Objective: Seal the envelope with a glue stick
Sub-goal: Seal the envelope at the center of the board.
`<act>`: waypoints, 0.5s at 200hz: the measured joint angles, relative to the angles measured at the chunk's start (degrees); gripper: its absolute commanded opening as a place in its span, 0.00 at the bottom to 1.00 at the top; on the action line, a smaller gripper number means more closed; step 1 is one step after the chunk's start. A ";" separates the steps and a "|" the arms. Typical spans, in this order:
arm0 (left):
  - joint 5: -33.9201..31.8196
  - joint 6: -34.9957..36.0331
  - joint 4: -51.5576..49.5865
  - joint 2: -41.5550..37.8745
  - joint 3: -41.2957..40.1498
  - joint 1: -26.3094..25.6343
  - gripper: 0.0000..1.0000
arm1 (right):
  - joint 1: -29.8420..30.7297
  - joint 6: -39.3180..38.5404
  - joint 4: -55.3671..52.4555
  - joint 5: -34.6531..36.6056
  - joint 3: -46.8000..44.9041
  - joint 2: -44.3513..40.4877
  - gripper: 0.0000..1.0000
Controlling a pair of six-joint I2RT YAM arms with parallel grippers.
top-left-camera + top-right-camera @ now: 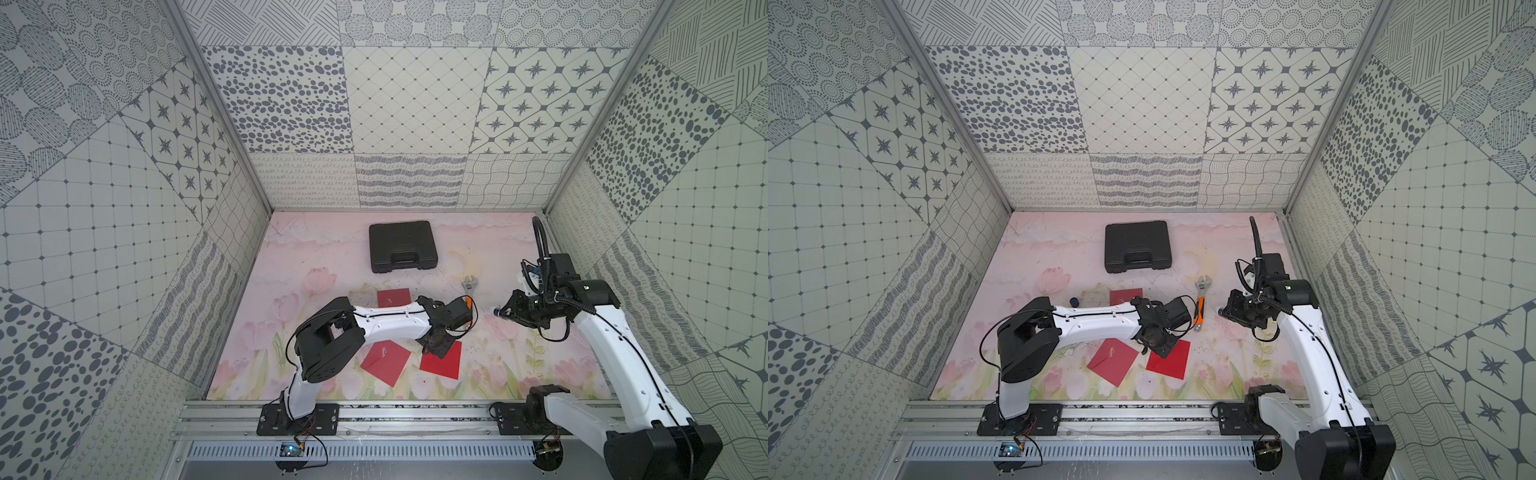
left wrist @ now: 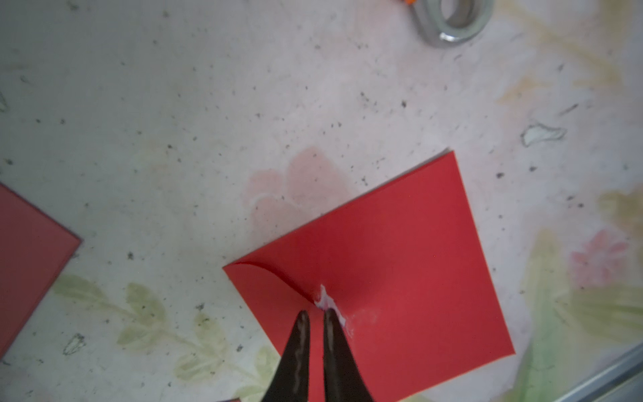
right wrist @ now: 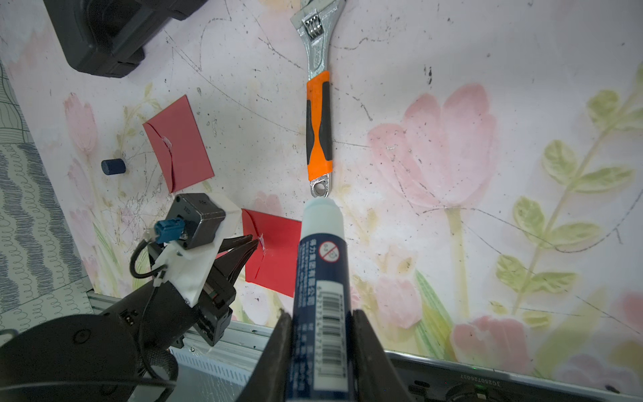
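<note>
A red envelope [image 1: 446,363] [image 1: 1173,361] [image 2: 400,250] [image 3: 275,254] lies flap side up near the table's front, with a white glue smear [image 2: 326,302] at the flap's tip. My left gripper [image 1: 434,351] [image 1: 1163,351] [image 2: 315,315] stands over it, jaws almost together with nothing between them, tips at the smear. My right gripper [image 1: 505,312] [image 1: 1227,311] [image 3: 322,315] hovers to the right, shut on the glue stick [image 3: 322,264], which has no cap on and points its white tip [image 1: 494,311] left. Its dark blue cap [image 1: 1074,302] [image 3: 113,166] lies on the table at the left.
Two more red envelopes [image 1: 385,363] [image 1: 393,298] lie left of and behind the first. An orange-and-black wrench [image 1: 1201,299] [image 3: 318,128] lies between the arms. A black tool case [image 1: 402,246] sits at the back. A metal rail [image 1: 395,409] runs along the front edge.
</note>
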 measured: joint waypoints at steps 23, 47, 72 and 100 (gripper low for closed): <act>-0.42 0.37 -0.04 0.94 0.17 0.13 0.12 | 0.00 -0.07 -0.20 0.00 0.00 0.00 0.00; -0.68 0.37 0.00 1.11 -0.26 0.15 0.12 | 0.00 -0.13 -0.24 0.00 0.00 0.00 0.00; -0.98 0.35 1.01 0.68 -1.33 0.15 0.11 | 0.00 -0.15 -0.31 0.02 0.00 0.00 0.00; -1.05 0.33 1.77 0.15 -2.03 0.15 0.12 | 0.00 -0.15 -0.37 0.02 0.00 0.00 0.00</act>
